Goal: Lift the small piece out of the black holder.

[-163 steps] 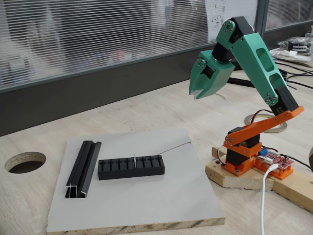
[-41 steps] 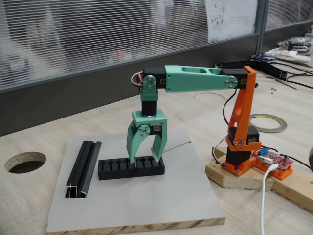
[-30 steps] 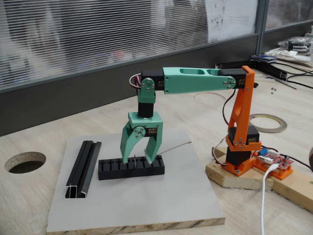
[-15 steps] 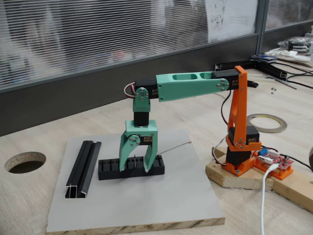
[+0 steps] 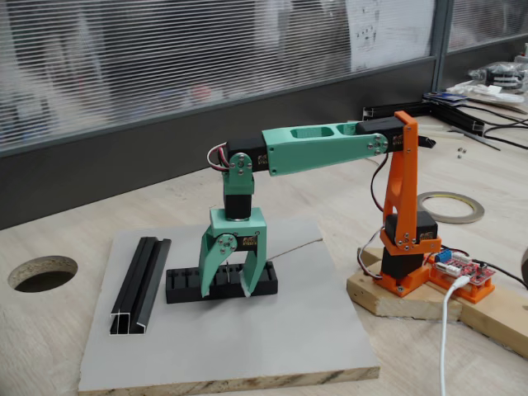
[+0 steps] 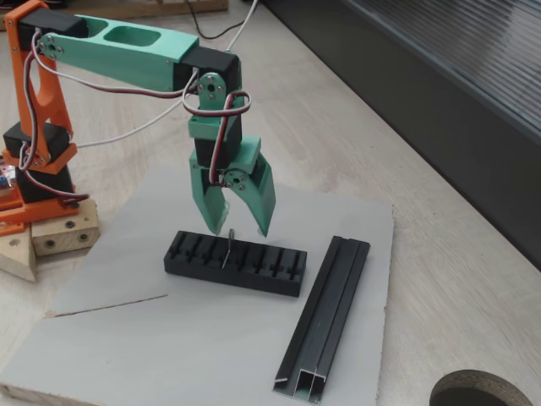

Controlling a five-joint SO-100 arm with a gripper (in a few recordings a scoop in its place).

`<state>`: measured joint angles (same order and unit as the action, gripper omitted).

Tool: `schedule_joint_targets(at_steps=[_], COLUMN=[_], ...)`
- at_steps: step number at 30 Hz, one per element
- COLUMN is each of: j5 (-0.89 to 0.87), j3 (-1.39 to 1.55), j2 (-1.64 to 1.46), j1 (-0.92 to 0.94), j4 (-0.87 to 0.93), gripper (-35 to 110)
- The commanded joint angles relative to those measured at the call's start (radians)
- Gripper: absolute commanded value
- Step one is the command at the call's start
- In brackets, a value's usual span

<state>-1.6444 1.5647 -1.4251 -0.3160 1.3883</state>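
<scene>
Now gripper (image 6: 238, 231) vertical, fingers spread, straddling small piece (image 6: 226, 249).

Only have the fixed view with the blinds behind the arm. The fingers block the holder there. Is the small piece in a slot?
Observer: Yes. In a fixed view the small piece stands upright in a slot of the black holder.
Operator: Fingers closed on it?
Observer: No. The gripper is open; the piece shows in the gap, nearer the picture-left finger.
Operator: Touching?
Observer: Cannot tell. The piece's top sits near the middle of that finger's inner edge.
</scene>
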Motion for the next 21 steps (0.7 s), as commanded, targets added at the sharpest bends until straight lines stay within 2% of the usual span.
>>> schedule_joint_targets(at_steps=[1, 6, 11, 21], j5=[-0.017, -0.011, 0.078, 0.08], j3=[-0.017, -0.017, -0.048, -0.094], j2=[-0.037, -0.037, -0.037, -0.035], j1=[-0.023, -0.014, -0.011, -0.008], j4=[0.006, 0.006, 0.006, 0.018], gripper=[48, 48, 48, 48])
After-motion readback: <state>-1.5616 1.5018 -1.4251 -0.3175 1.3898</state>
